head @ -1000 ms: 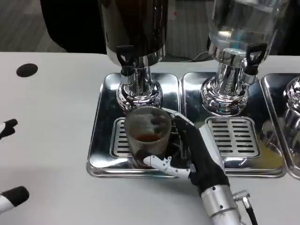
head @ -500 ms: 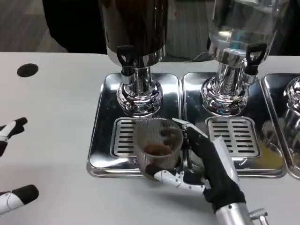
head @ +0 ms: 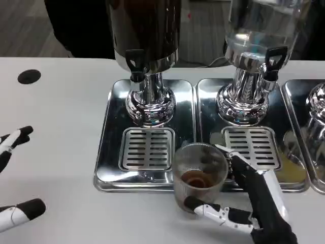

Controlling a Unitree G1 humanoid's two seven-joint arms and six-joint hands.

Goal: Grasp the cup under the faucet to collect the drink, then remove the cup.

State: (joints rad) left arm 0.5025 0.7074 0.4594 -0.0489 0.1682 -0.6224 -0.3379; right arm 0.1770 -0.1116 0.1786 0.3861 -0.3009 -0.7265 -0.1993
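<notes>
- One ribbed glass cup (head: 199, 174) with a little brown drink in the bottom, at the front edge of the trays, over the seam between the first two.
- The right hand (head: 242, 198) grips the cup, fingers wrapped around its base and far side.
- The left hand (head: 15, 175) at the picture's left edge, fingers apart, holding nothing.
- Two full drink dispensers: a dark dispenser (head: 144, 56) with a black faucet (head: 135, 63), and a clear dispenser (head: 254, 56).
- Three steel drip trays; the left tray (head: 109, 137), the middle tray (head: 289, 173), a third cut off at right.
- One black round spot (head: 29, 76) on the white table (head: 61, 117).
</notes>
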